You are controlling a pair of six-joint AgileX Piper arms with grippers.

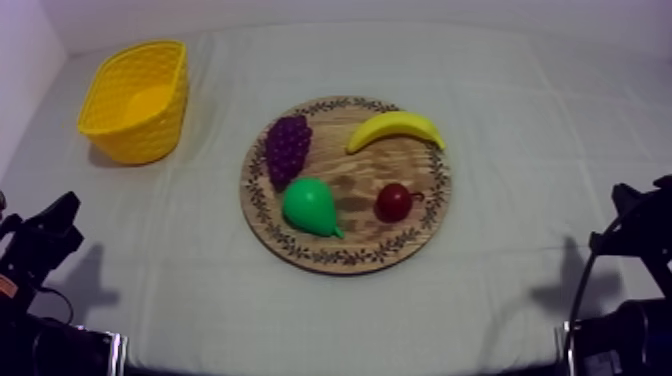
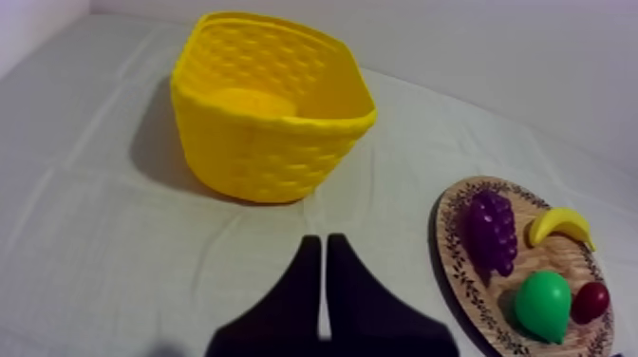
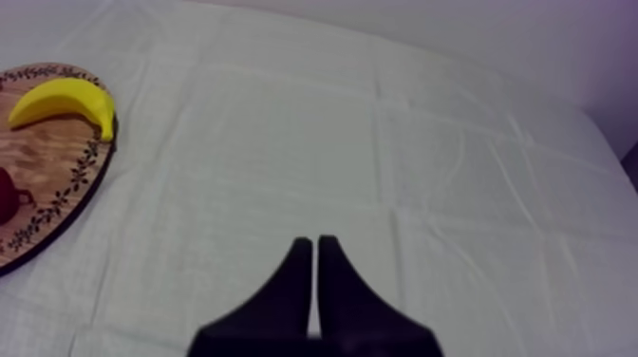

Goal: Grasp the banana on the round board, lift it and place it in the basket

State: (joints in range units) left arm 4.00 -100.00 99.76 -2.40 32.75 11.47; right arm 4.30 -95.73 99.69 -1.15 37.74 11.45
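**Nothing gripped yet: a slippery banana and a long carry are the main hazards**

The banana (image 1: 396, 128) lies on the wooden board (image 1: 350, 262), at its far right part, with its outer curve close to the patterned rim. The yellow basket (image 1: 140, 140) stands well apart from it, at the far left of the cloth (image 1: 520, 150). Both arms sit low at their own sides. The left gripper (image 2: 323, 237) has its fingers pressed together into a narrow wedge with nothing between them, and so does the right gripper (image 3: 314, 239).

The first risk is a descent with the fingers in that closed wedge. They would strike the banana instead of straddling it and could shove it over the rim onto the cloth. The fruit looks smooth and curved, so a pinch near either tip would probably let it swivel or squirt out. A grip across the thick middle seems safer.

The bunch of grapes (image 1: 288, 148) lies just beside the banana's left end. The small red fruit (image 1: 393, 202) and the pear (image 1: 310, 207) lie nearer the front of the board. A left-arm approach has to pass over the grapes and may knock them. A right-arm approach is clear, but it then has to carry the banana across the whole board to reach the basket. That is a long reach, and a loose hold could drop the fruit short. A low arrival might also catch the basket's wall and push it.
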